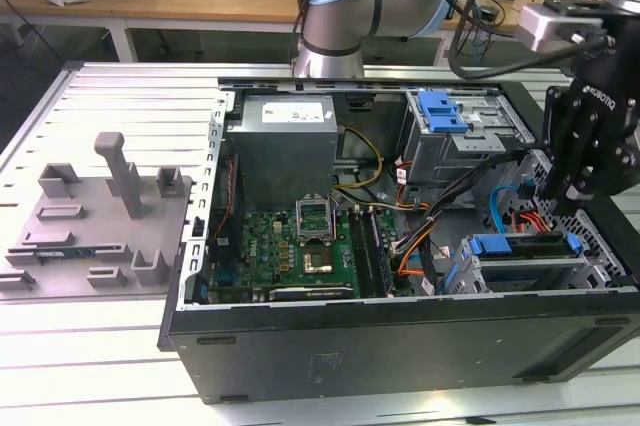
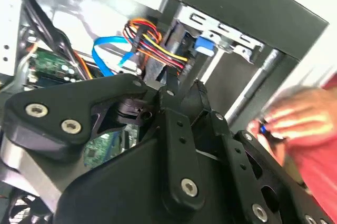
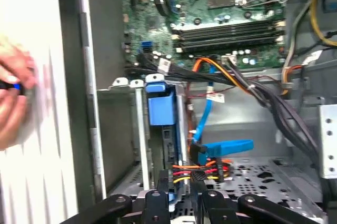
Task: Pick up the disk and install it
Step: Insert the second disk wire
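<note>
The disk (image 1: 520,245), in its bright blue carrier, sits in the drive bay at the front right of the open computer case (image 1: 400,341). In the first wrist view the disk (image 3: 160,109) stands edge-on in the bay's metal frame, with red, yellow and blue cables beside it. My gripper (image 1: 563,201) hangs just above the exterior view's right end of that bay. It is partly open with nothing held, and its fingertips (image 3: 163,187) are close to the disk's near end. In the second wrist view the gripper (image 2: 184,84) points at the cable bundle and the blue carrier (image 2: 203,43).
A second blue carrier (image 1: 444,111) sits in the upper bay. The motherboard (image 1: 300,241) and power supply (image 1: 285,141) fill the case's left. A grey fixture (image 1: 100,211) lies outside the case. A person's hand (image 3: 13,98) holding something blue is blurred beside the case wall.
</note>
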Robot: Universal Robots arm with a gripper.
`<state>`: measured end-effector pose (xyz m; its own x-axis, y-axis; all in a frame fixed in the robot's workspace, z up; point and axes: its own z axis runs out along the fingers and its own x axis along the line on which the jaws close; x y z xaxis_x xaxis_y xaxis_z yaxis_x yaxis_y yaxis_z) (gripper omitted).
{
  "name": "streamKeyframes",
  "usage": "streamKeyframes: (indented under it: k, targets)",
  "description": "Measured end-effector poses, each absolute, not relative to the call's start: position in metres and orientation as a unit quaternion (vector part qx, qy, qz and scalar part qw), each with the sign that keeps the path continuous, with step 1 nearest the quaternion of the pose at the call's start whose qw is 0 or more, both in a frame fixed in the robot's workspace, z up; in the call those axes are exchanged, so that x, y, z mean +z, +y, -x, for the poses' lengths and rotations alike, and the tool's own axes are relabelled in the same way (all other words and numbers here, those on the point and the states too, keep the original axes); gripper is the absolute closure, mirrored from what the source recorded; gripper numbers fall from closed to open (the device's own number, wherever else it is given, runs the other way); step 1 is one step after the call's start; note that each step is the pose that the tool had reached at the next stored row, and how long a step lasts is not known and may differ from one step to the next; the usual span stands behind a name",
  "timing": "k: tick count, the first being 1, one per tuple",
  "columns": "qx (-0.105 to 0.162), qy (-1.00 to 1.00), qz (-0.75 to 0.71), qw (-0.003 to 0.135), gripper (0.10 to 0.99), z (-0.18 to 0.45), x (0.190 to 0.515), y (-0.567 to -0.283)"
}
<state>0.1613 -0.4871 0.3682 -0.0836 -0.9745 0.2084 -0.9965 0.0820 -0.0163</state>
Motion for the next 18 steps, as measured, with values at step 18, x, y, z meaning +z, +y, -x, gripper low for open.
streamKeyframes:
  k: [18]
  targets:
    - [0.146,-0.722,-0.662,0.140,0.780,-0.143,0.369,-0.442]
